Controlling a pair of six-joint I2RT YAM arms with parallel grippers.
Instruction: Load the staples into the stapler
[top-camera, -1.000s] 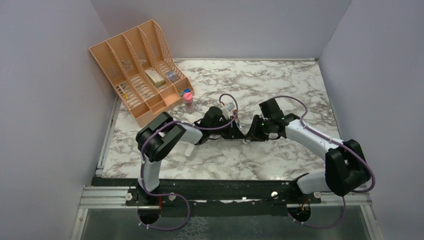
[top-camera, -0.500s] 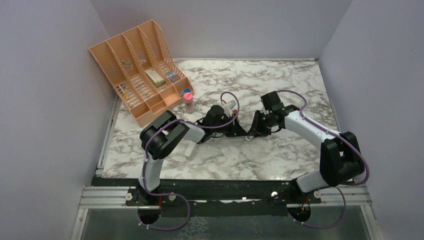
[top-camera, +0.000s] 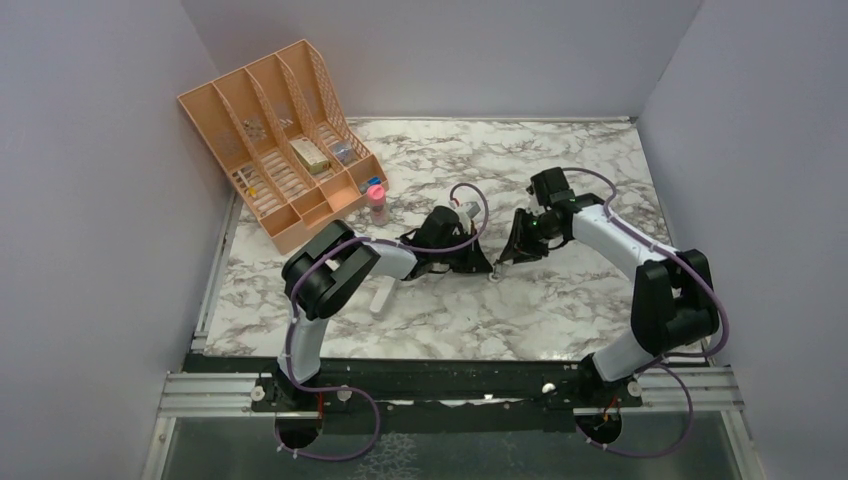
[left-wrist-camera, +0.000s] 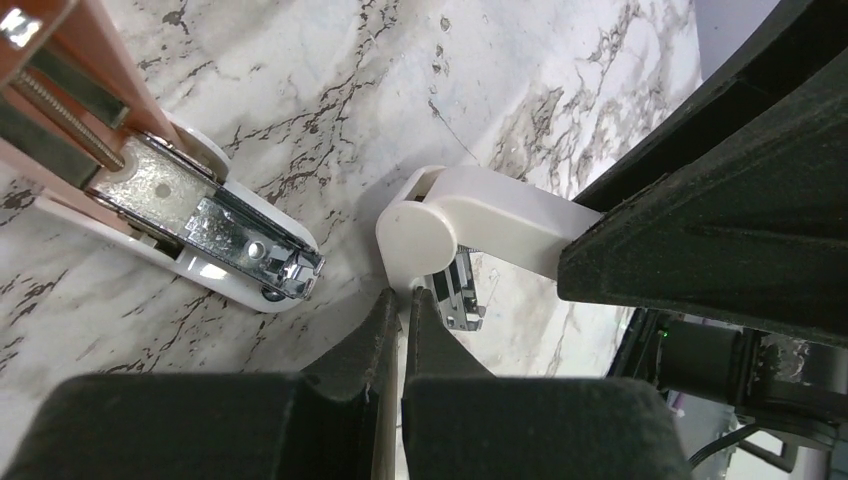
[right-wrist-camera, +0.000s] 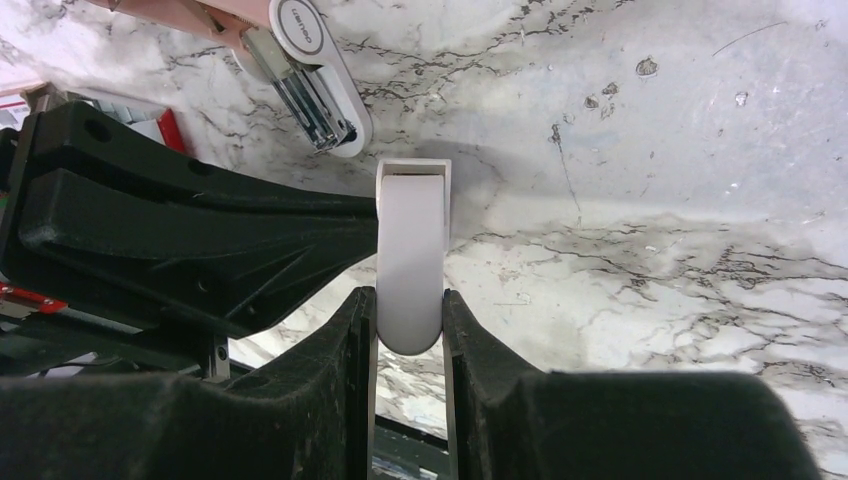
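The stapler lies open on the marble behind my left gripper. Its pink top and metal magazine (left-wrist-camera: 235, 240) lie flat, and a separate white object is held up beside it. My right gripper (right-wrist-camera: 410, 300) is shut on the rounded end of that white object (right-wrist-camera: 411, 250). The left gripper (left-wrist-camera: 403, 298) is shut, its tips touching the object's round hinge end; I cannot tell if anything is pinched. In the top view both grippers, left (top-camera: 478, 262) and right (top-camera: 506, 258), meet at the white object. A red-and-white edge (right-wrist-camera: 165, 125) peeks from behind the left gripper; the staples themselves are hidden.
An orange desk organizer (top-camera: 280, 140) stands at the back left, with a pink-capped bottle (top-camera: 377, 203) at its front corner. A small white oblong object (top-camera: 380, 297) lies beside the left arm. Grey walls close in the table on three sides.
The left gripper stayed shut and moved slightly lower. The right arm swung its elbow back, with its gripper still on the white object.
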